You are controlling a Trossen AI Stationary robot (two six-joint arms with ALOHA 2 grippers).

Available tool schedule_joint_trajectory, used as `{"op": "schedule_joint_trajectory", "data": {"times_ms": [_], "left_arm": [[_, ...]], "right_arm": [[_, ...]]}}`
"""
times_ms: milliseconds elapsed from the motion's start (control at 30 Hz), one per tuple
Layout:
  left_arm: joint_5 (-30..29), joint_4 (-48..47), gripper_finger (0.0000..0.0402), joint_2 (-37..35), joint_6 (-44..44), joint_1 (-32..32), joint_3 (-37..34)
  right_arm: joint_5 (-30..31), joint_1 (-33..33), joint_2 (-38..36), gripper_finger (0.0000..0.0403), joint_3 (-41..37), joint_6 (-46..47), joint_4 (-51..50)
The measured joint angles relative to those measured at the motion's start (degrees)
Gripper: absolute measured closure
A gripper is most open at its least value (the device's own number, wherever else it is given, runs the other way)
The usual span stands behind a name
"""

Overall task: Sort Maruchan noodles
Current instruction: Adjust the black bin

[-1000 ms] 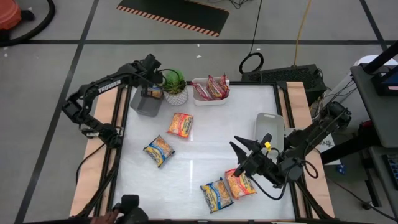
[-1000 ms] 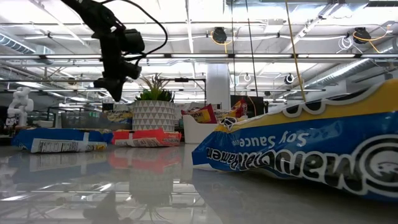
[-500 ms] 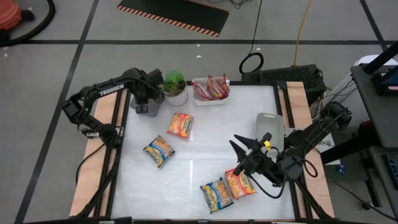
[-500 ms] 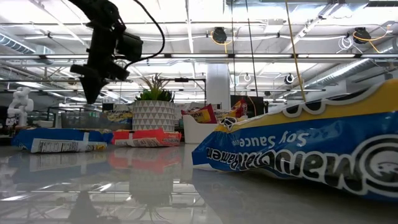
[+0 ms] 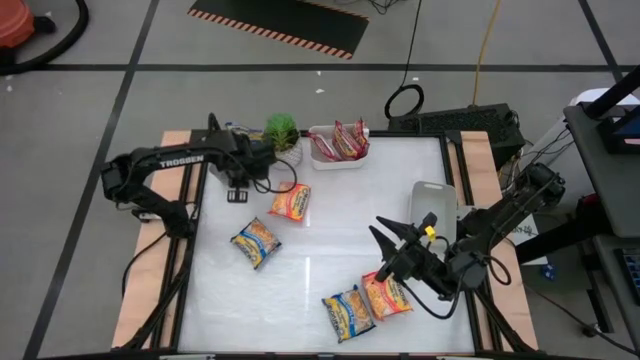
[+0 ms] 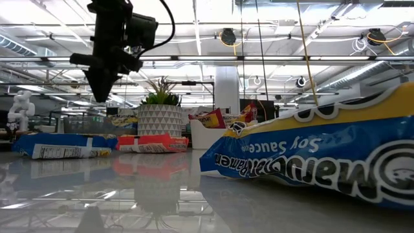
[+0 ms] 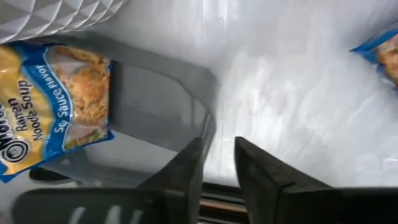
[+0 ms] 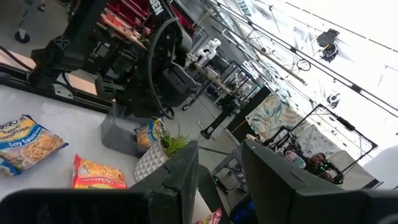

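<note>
Gleaming white table (image 5: 320, 225) under bright ceiling lights. Lying scattered: noodle packets (image 5: 289, 201), one resting in the grey tray (image 7: 155, 118) beside the plant (image 5: 282, 130), more in the white tray (image 5: 337, 158). Left gripper (image 5: 238, 185) hanging over the grey tray, fingers slightly apart, empty. Right gripper (image 5: 385, 243) waiting above the front packets, fingers parted, holding nothing.

The left arm (image 5: 200, 158) is covering most of the grey tray (image 7: 155, 112) from above. A blue packet (image 7: 380, 55) is running off the wrist picture's edge. The nearest packet (image 6: 310, 155) is overflowing the low view, upside down.
</note>
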Motion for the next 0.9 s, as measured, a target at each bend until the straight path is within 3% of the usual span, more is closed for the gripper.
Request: {"op": "schedule_joint_trajectory", "data": {"times_ms": [267,400,633,900], "left_arm": [[-3.12,0.96,0.0161,0.00,-1.31,-1.82,-2.48],[-3.66,4.58,0.0136,0.00,1.56,-1.84,-7.82],[-6.42,13.26,0.0183,0.02,4.49,-1.65,-15.18],[-6.76,14.80,0.0317,0.02,0.27,1.47,-16.57]], "right_arm": [[0.22,2.65,-0.02,0.0287,0.00,0.61,0.02],[0.26,3.76,-0.02,0.0287,0.00,0.61,0.00],[0.32,4.52,-0.02,0.0287,0.00,0.83,0.02],[0.25,4.16,-0.04,0.0287,0.00,0.72,0.02]]}}
